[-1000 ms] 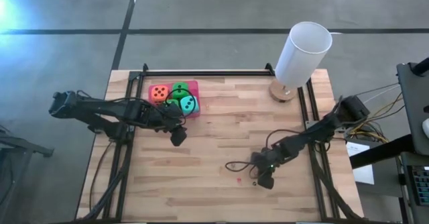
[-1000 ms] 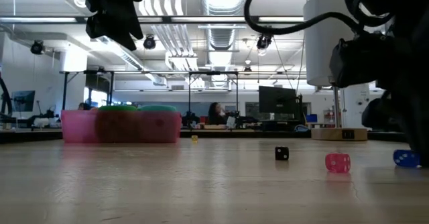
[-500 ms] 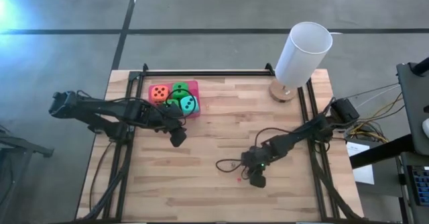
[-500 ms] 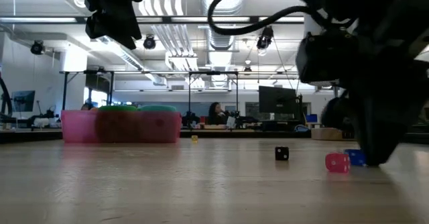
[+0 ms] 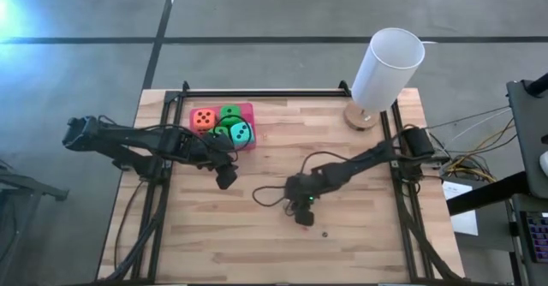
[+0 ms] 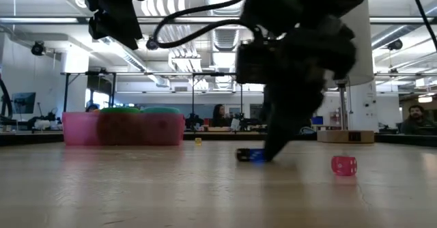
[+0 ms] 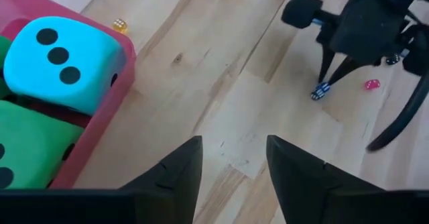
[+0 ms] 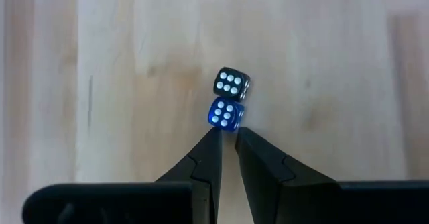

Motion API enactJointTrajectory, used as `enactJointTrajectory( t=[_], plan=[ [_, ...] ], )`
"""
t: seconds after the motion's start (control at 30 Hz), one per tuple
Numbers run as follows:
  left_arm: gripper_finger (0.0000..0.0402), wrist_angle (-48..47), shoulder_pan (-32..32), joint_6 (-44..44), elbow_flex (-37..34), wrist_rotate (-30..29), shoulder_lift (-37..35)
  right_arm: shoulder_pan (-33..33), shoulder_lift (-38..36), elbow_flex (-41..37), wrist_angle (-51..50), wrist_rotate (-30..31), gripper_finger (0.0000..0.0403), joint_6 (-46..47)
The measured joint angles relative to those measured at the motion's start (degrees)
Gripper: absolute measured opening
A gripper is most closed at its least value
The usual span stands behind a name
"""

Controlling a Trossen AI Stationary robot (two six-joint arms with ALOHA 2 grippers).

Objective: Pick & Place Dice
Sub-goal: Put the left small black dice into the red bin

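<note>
The dice lie in a pink tray [image 5: 248, 108] at the far left: an orange one [image 5: 204, 119], two green [image 5: 229, 113] [image 5: 221, 134] and a teal one [image 7: 60, 63]. My left gripper [image 7: 234, 150] hangs open and empty above the table, just near of the tray. My right gripper [image 8: 226, 133] is slightly open, low over the table's middle [image 5: 304, 220]. Its tips are against a tiny blue die [image 8: 226, 113], which rests against a tiny black die [image 8: 232, 83]. My right gripper touches the tiny blue die's near side [image 8: 224, 125] with the free ends of its slightly parted fingers, slanting down from the table's right. The die is not between the fingers. It sits flat on the table, its far side against the tiny black die.
A white cylinder on a round wooden base [image 5: 385, 68] stands at the far right. A tiny pink die [image 6: 343, 165] lies right of my right gripper, and a tiny yellow one [image 7: 120, 25] lies beside the tray. The right arm's cable [image 5: 272, 202] loops over the table.
My right gripper has swept low toward the table's left, still slightly open and rolling its wrist. It has slid the tiny blue die along past the pink one and against the black die, which has slid left too.
</note>
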Motion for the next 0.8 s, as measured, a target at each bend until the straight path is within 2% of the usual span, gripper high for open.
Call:
enactJointTrajectory(
  t=[0.2,0.4,0.8],
  plan=[
    [0.0183,0.0,0.0,1.1,0.0,0.0,0.0,-0.5,2.9,5.1,-2.1,0.4,0.0052,-3.2],
    [0.0192,0.0,0.0,1.2,0.0,0.0,0.0,-0.5,1.7,5.8,-6.8,0.6,0.0052,-4.0],
    [0.0207,0.0,0.0,1.5,0.0,0.0,0.0,2.5,-13.3,5.0,-18.2,11.7,0.0052,-0.3]
  ],
)
